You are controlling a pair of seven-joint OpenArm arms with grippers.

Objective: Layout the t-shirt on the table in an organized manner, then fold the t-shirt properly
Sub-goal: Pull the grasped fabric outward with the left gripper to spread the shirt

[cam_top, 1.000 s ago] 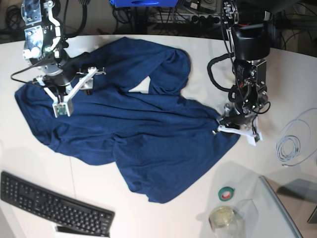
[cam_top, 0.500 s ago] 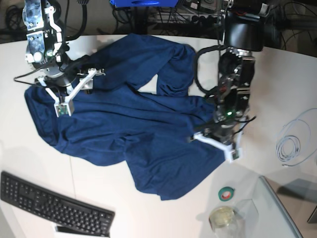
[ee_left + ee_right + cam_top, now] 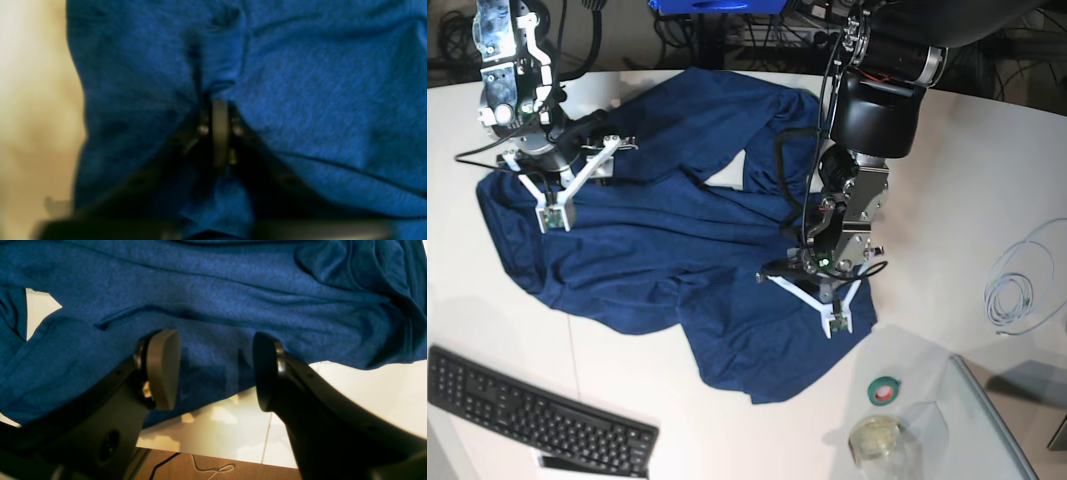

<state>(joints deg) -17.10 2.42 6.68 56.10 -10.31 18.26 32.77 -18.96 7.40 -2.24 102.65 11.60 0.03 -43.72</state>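
Note:
The dark navy t-shirt lies rumpled across the white table, its right side bunched inward. My left gripper sits low on that right part. In the left wrist view, the left gripper has its jaws together, and a pleat of the t-shirt gathers at the tip. My right gripper hovers over the shirt's upper left. In the right wrist view, the right gripper stands open with nothing between its pads, above the t-shirt edge and bare table.
A black keyboard lies at the front left. A green tape roll and a small glass sit at the front right, beside a clear panel. A coiled white cable rests at the right edge.
My left arm has swung left and toward the front, pulling the shirt's right side inward over itself. The shirt's left edge slid slightly right. The right gripper has hardly moved.

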